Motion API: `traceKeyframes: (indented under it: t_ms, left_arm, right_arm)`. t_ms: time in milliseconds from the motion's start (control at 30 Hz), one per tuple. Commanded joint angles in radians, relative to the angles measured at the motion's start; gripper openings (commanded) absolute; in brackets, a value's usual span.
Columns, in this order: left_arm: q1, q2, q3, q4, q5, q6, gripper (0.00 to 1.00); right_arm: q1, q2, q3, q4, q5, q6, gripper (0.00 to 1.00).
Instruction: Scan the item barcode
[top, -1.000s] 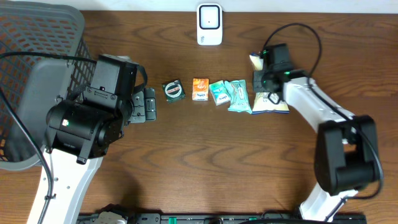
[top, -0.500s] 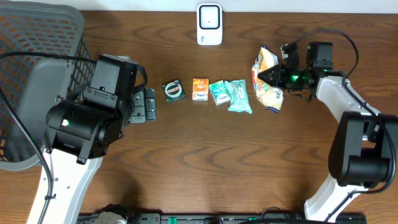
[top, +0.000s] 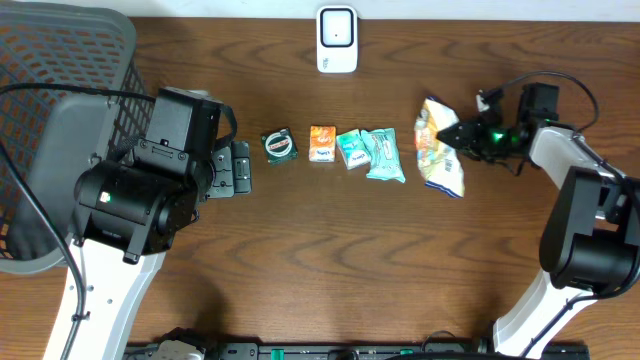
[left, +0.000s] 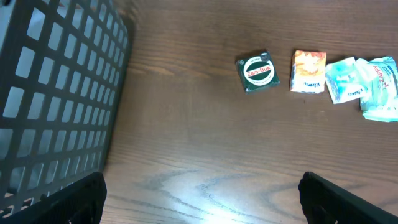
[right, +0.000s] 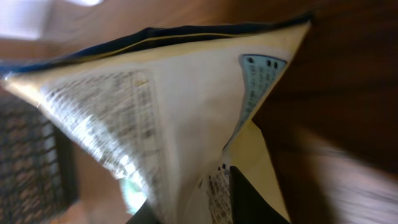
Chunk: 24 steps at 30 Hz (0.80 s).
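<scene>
A yellow-and-white snack bag lies at the right end of the item row, printed back up in the right wrist view. My right gripper reaches in from the right and is shut on the bag's right edge; in its own view, the right gripper has the bag filling the gap between both dark fingers. The white scanner stands at the table's back edge, well left of the bag. My left gripper hangs open over bare wood, and the left gripper holds nothing.
A green tin, an orange packet and two teal packets lie in a row mid-table. A black mesh basket fills the back left corner. The left arm's bulk covers the front left.
The right arm has swung out to the right, dragging the snack bag a little right, away from the teal packets. The bag now lies more spread out. The left arm has not moved.
</scene>
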<state>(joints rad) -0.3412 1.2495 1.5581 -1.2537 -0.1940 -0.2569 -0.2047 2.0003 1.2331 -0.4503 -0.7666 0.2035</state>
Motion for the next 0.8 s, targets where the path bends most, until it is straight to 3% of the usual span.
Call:
traceKeyframes:
  t_ms: [0,167,333,500,633,767]
  left_arm:
    - [0.005,0.005,0.008,-0.003,-0.017,0.009,0.98]
    - [0.005,0.005,0.008,-0.003,-0.017,0.009,0.98]
    - [0.005,0.005,0.008,-0.003,-0.017,0.009,0.98]
    - [0.005,0.005,0.008,-0.003,-0.017,0.01,0.98]
    - [0.005,0.005,0.008,-0.003,-0.017,0.009,0.98]
    - [0.005,0.005,0.008,-0.003,-0.017,0.009,0.98]
  right_arm:
    - [-0.039,0.008,-0.006,-0.014,0.188,0.005,0.2]
    - [-0.058,-0.005,0.007,-0.016,0.165,0.006,0.2]
    - [-0.046,-0.036,0.011,-0.018,0.154,0.005,0.01]
    - [-0.013,-0.089,0.011,-0.014,0.137,0.006,0.01]
    - [-0.003,-0.142,0.011,0.047,-0.07,0.016,0.01]
    - [-0.005,-0.158,0.011,0.164,-0.279,0.113,0.01]
